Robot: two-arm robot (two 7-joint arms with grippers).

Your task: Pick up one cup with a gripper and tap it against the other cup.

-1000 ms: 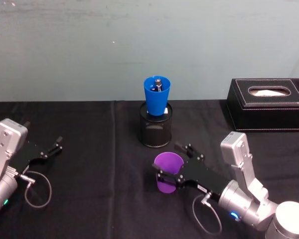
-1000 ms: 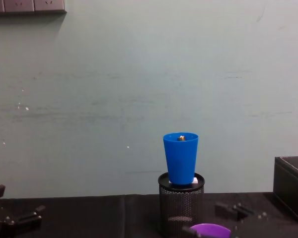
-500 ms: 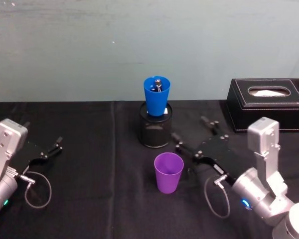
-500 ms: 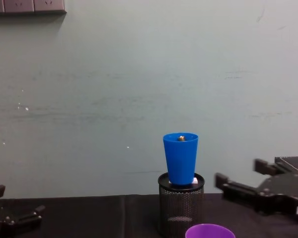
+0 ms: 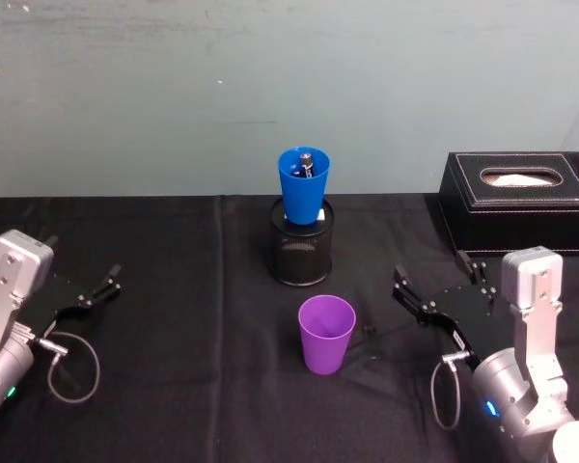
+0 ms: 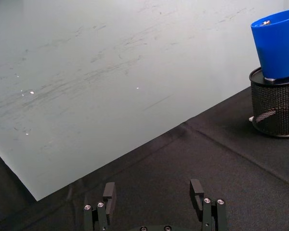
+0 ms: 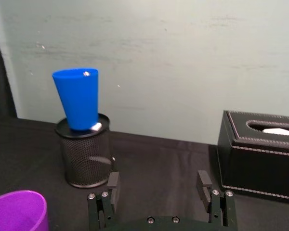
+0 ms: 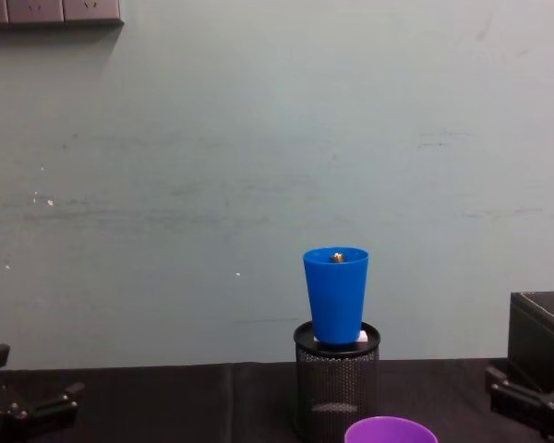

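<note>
1. I count two cups: one purple cup (image 5: 327, 333) and one blue cup (image 5: 304, 185). There is also one mesh holder (image 5: 301, 253) and one tissue box (image 5: 519, 202).
2. The purple cup stands upright on the black table (image 5: 174, 289), mouth up, in front of the holder and apart from it. Nothing touches it.
3. The blue cup sits upright on the closed flat top of the upturned holder, its rim well above the holder's rim, with a small metal-tipped object showing inside it.
4. My right gripper (image 5: 432, 287) is off to the right of the purple cup, with a clear gap between them, pointing toward the back wall. Its fingers are spread and hold nothing; the right wrist view shows them parted (image 7: 159, 190).
5. My left gripper (image 5: 109, 280) rests low at the left edge of the table, far from both cups, fingers apart and empty.
6. Open cloth lies between the purple cup and the right gripper, and wide bare cloth on the left. The tissue box hems in the right rear corner, just behind the right arm.
</note>
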